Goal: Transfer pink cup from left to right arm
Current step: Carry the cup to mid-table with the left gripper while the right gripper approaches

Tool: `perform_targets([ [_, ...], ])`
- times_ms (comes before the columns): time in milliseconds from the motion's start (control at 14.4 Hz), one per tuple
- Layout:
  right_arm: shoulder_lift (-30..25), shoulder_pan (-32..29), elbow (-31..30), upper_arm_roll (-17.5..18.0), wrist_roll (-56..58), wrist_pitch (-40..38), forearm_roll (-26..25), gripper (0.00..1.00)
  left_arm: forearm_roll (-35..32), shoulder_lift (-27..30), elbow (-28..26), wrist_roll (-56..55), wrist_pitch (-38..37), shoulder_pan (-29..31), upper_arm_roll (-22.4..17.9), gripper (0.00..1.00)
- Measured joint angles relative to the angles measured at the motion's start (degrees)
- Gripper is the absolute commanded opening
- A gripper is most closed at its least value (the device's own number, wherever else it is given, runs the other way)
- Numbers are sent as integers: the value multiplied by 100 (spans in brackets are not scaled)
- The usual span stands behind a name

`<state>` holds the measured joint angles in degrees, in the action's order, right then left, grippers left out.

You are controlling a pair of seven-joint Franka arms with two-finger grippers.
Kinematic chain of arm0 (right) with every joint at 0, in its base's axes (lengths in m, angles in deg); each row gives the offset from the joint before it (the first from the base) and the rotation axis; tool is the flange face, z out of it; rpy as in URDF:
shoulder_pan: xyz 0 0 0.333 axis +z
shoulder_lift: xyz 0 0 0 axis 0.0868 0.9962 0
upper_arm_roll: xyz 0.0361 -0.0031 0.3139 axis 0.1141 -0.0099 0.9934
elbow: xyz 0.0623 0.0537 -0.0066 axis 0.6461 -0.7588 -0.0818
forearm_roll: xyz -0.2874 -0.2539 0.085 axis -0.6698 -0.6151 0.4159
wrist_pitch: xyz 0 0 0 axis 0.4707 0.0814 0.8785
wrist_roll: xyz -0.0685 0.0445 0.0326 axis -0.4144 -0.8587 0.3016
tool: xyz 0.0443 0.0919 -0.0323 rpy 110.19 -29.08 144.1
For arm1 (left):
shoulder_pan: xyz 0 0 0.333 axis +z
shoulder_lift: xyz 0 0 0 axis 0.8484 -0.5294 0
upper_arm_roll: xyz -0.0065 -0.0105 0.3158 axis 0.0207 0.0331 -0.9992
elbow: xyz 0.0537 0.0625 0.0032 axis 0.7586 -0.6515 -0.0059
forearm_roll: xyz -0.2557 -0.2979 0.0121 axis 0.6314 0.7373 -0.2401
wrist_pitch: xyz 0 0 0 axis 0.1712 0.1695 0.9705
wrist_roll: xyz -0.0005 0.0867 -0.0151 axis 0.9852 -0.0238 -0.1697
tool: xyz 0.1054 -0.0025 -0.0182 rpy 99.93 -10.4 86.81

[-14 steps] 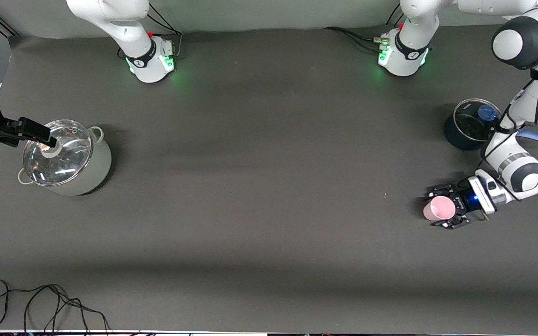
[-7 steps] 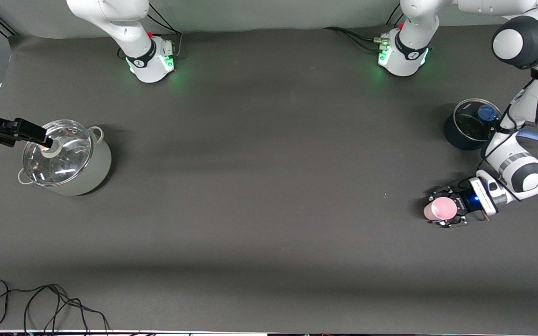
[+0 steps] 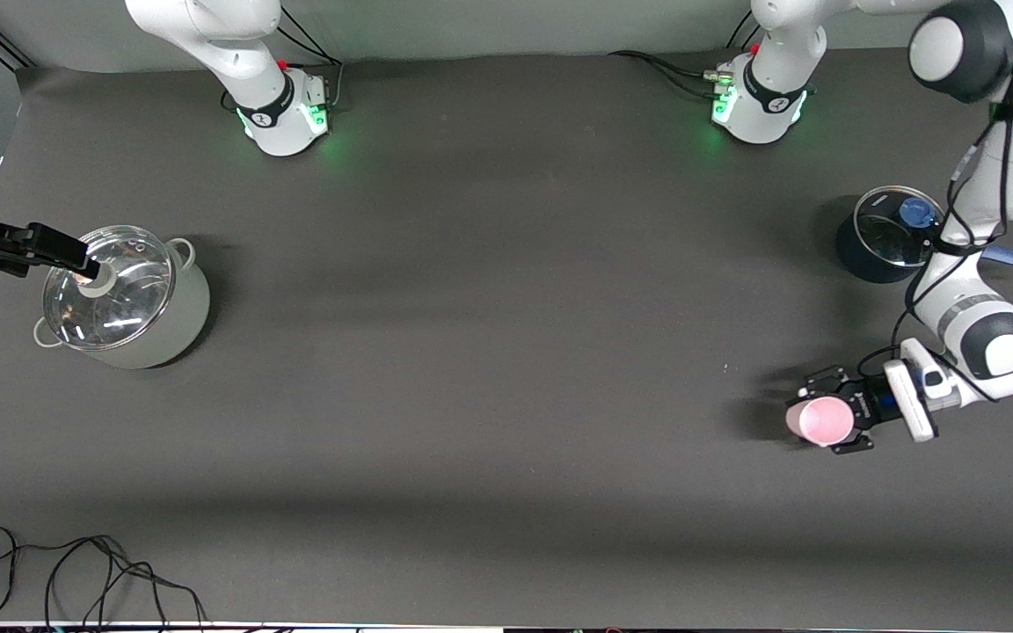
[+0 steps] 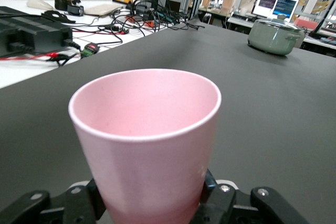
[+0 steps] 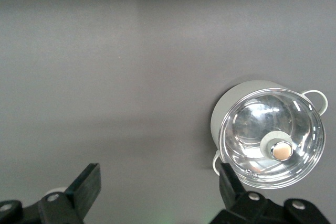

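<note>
Cup status: you are seeing the pink cup (image 3: pixel 819 420) (image 4: pixel 147 145) being held upright and raised above the counter (image 3: pixel 489 352) by the left tool (image 3: pixel 842 415) (image 4: pixel 152 203), clenched around its base, toward the left arm's end, at about 4 o'clock from the counter's middle. The right tool (image 3: pixel 84 257) (image 5: pixel 157 182) is hanging released over the lidded grey pot (image 3: pixel 124 299) (image 5: pixel 270 135), at 9 o'clock; that arm is waiting.

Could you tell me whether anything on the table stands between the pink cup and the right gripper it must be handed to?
Nothing visible does. The left gripper is shut on the pink cup; bare table stretches to the open right gripper, over the lidded grey pot.
</note>
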<state>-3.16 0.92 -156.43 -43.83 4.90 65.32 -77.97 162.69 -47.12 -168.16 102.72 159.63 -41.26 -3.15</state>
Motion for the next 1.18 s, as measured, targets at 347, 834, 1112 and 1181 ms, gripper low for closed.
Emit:
perform_targets([
  [347,43,-1,-14,-36,0,-1,0,100,1049,964,-645,-570,1617,-1071,483,35],
  [834,44,145,-16,9,-1249,-134,31,100,1267,1824,-1305,-1472,3564,-1241,2253,35],
  [1112,69,960,-18,37,-3720,-135,228,100,1415,2141,-1363,-1553,3996,-1241,2991,36],
  [1181,103,1151,-18,50,-4302,-131,412,100,1418,2271,-1415,-1620,4174,-1241,3191,36],
])
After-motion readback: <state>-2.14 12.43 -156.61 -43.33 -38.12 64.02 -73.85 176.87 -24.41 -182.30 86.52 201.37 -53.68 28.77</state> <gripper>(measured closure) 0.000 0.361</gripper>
